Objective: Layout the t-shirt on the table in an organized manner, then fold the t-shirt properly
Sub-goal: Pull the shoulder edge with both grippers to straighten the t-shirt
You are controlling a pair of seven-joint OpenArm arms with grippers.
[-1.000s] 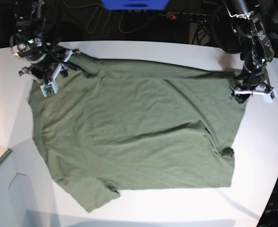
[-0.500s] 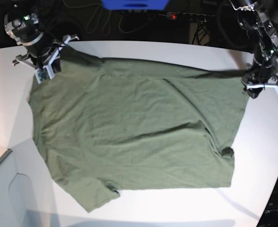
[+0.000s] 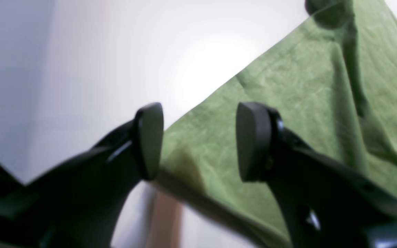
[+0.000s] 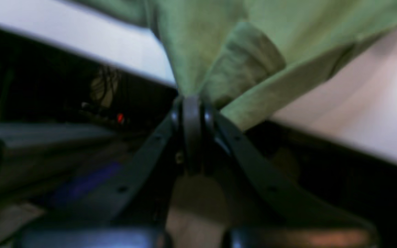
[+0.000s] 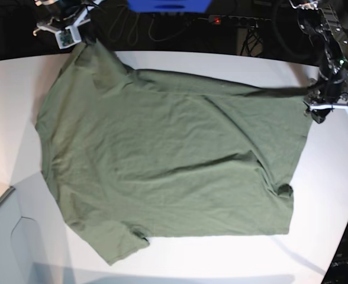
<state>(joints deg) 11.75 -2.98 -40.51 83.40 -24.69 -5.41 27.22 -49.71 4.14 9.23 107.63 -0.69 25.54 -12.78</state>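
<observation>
Spreading wrinkled and olive across the white tabletop (image 5: 180, 260), our t-shirt (image 5: 168, 160) lifts at eleven o'clock, where our right tool (image 4: 192, 103) pinches a corner; at three o'clock our left tool (image 3: 198, 137) gapes empty.

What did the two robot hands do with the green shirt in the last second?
The right hand pinched shut on a corner of the olive-green cotton t-shirt and pulled it up and towards the far edge of the white table, stretching that corner. The left hand, open, backed off the shirt's other far corner and holds nothing. The rest of the shirt lies as before.
</observation>
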